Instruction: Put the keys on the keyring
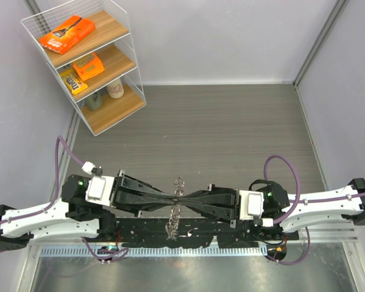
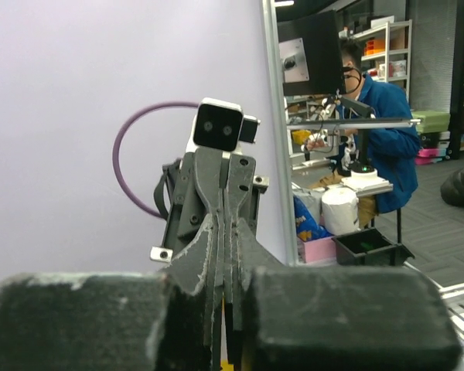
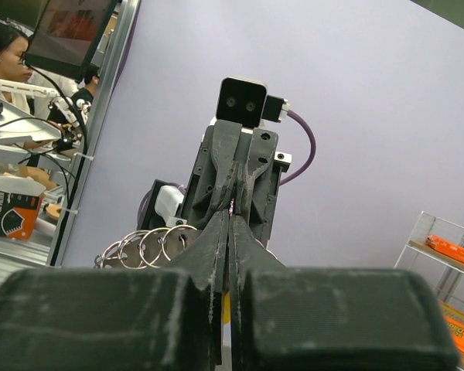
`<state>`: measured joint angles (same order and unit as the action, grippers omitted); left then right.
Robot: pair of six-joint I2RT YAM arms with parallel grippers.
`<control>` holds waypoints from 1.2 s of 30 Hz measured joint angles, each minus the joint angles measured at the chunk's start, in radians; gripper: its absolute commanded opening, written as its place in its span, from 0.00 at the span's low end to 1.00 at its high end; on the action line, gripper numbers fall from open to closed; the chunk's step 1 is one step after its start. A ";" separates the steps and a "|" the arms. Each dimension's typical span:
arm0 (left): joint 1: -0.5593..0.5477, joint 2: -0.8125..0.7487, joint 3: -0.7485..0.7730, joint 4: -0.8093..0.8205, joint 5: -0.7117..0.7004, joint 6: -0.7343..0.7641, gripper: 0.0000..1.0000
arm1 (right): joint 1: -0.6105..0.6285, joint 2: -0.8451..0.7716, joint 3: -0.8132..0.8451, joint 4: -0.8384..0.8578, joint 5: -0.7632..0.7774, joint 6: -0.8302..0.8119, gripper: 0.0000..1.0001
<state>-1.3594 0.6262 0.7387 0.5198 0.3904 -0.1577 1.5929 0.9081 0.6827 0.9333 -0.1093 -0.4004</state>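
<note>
Top view: we see the left tool (image 1: 174, 201) and right tool (image 1: 188, 202) meeting tip to tip over the tabletop (image 1: 231, 134), both pinching the keyring (image 1: 173, 224). Left wrist: fingers pressed together. Right wrist: fingers pressed together, keyring loops just beside the tips.

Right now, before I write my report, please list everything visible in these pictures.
Floppy loop of small silvery-grey metal pieces: one, centre, where the two arms meet.
Tiny yellow sliver: one, inside the right pincer; perhaps a key.
White wire shelf rack with wooden boards: one, far left corner.
Snack packs: three, two orange, one yellow, on the rack.
Grey wood-grain table: one, underneath everything.
Person in blue jacket: one, outside the cell.
Left pincer, right pincer: two, black, shut, tips touching.
</note>
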 measured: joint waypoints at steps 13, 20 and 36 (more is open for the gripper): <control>0.000 0.005 0.011 0.004 0.003 0.000 0.00 | 0.000 0.000 0.011 -0.006 -0.004 0.006 0.06; 0.000 0.010 0.014 0.003 0.005 -0.001 0.00 | 0.000 -0.010 0.014 -0.028 0.003 0.008 0.23; 0.000 0.015 0.013 0.027 0.005 -0.032 0.00 | 0.000 -0.161 0.076 -0.303 0.094 0.034 0.41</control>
<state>-1.3594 0.6415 0.7521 0.5472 0.3958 -0.1898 1.5929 0.7475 0.7582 0.6308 -0.0151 -0.3664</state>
